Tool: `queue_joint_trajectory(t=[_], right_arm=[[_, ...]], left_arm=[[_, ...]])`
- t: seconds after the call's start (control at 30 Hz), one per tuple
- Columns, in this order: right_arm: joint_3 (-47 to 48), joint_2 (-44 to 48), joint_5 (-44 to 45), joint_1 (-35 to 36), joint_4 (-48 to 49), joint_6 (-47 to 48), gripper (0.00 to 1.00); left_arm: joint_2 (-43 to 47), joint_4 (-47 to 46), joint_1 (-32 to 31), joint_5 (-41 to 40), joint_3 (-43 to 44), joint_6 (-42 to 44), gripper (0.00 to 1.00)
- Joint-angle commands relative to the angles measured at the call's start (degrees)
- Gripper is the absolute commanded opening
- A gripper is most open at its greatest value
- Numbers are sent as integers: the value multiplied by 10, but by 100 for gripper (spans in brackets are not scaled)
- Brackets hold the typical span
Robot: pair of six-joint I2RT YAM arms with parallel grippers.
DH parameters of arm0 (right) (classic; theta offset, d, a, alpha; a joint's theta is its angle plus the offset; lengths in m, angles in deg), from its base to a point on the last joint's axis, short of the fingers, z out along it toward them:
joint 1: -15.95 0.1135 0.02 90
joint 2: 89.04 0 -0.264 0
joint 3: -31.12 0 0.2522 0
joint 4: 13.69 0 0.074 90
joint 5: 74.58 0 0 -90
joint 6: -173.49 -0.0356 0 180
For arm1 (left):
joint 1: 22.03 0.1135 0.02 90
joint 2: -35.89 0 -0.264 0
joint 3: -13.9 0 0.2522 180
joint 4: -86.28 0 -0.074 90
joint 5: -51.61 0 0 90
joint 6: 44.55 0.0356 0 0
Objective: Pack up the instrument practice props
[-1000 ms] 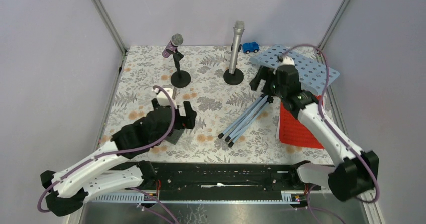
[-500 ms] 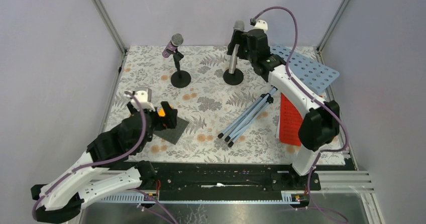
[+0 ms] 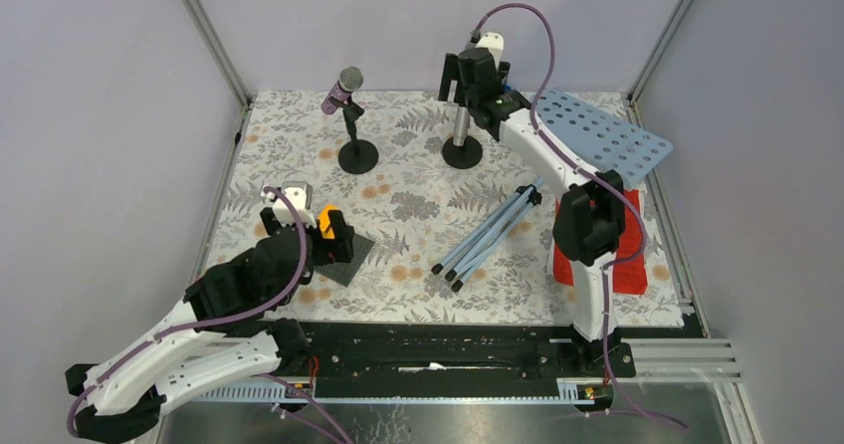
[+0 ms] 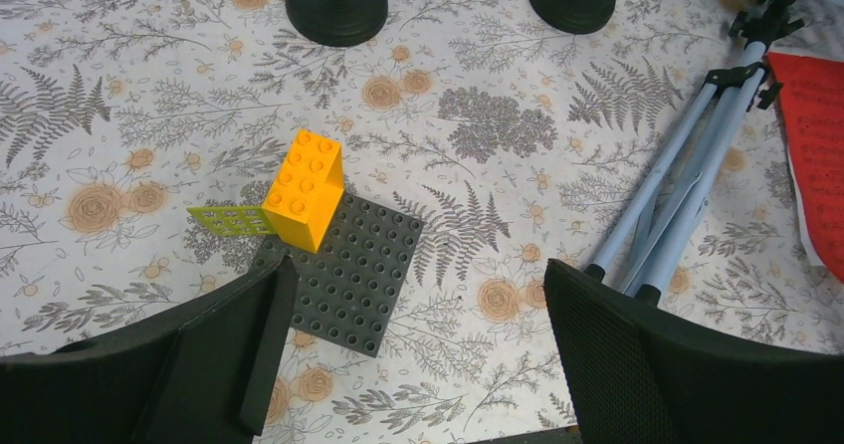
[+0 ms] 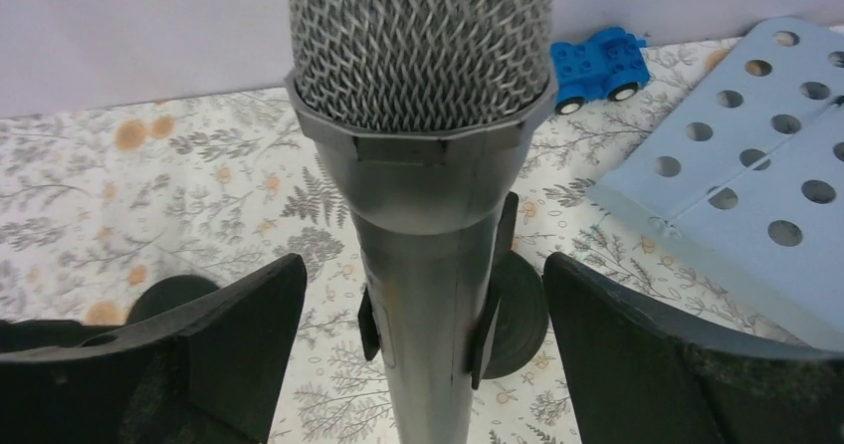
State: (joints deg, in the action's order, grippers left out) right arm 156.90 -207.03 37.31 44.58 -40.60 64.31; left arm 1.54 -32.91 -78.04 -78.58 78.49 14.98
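The silver microphone (image 3: pixel 468 86) stands upright in its black round-based mount (image 3: pixel 462 152) at the back. My right gripper (image 3: pixel 468 69) is open around its top, and in the right wrist view the mic (image 5: pixel 423 165) stands between the jaws (image 5: pixel 423 364) with a gap on each side. The purple microphone (image 3: pixel 343 90) leans in its mount (image 3: pixel 358 155) to the left. The pale-blue perforated holder (image 3: pixel 602 130) lies at the back right, with its tripod legs (image 3: pixel 488 235) folded on the table. A red sheet (image 3: pixel 612 265) lies at the right. My left gripper (image 3: pixel 316 243) is open and empty.
An orange brick (image 4: pixel 304 190) stands on a dark grey studded plate (image 4: pixel 348 275) just ahead of my left gripper (image 4: pixel 418 364), with a yellow-green piece (image 4: pixel 229 218) beside it. A small blue toy car (image 5: pixel 597 56) sits behind the silver mic. Frame posts stand at the back corners.
My right arm swung from the holder to the back and now has its open jaws around the silver microphone. My left arm drew back, uncovering the orange brick.
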Motion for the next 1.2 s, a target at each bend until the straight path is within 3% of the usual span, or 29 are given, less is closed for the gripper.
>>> queue_joint_trajectory(t=[0.0,0.23,0.37,0.67,0.8,0.93,1.17], right_arm=[[54,-30,81,17,-29,25,93],[61,-46,112,28,-49,24,87],[50,-36,112,33,-49,31,75],[-39,39,59,40,23,61,27],[-125,104,6,51,61,71,5],[-209,183,-30,66,88,95,1],[-285,304,-209,72,71,116,0]], left_arm=[[5,-19,1,-1,-5,9,99],[0,-20,1,-1,-7,10,99],[2,-20,1,-5,-10,10,99],[-16,-22,1,-3,-11,15,99],[-21,-24,1,-1,-13,18,99],[-20,-25,1,1,-14,18,99],[-20,-32,1,5,-17,25,99]])
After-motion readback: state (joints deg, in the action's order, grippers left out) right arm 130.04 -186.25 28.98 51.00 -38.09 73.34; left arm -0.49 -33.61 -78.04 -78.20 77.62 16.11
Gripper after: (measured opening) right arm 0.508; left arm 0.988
